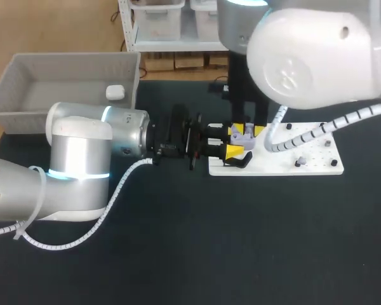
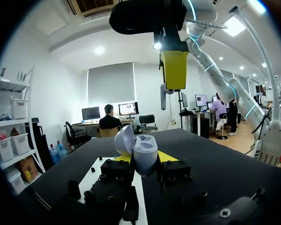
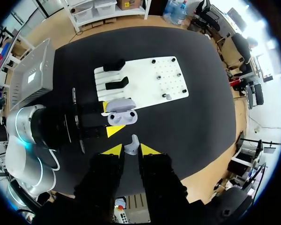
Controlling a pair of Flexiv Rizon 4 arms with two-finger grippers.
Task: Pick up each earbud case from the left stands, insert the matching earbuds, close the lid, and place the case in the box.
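The open earbud case [image 3: 121, 112] hangs clamped between the left gripper's [image 1: 233, 141] fingers, over the nine o'clock edge of the white board [image 1: 305, 166]. Just above it the right gripper [image 3: 131, 149] pinches a single earbud [image 3: 131, 146]. Off at ten o'clock, a closed case [image 1: 115, 93] lies in the grey box [image 1: 25, 76].
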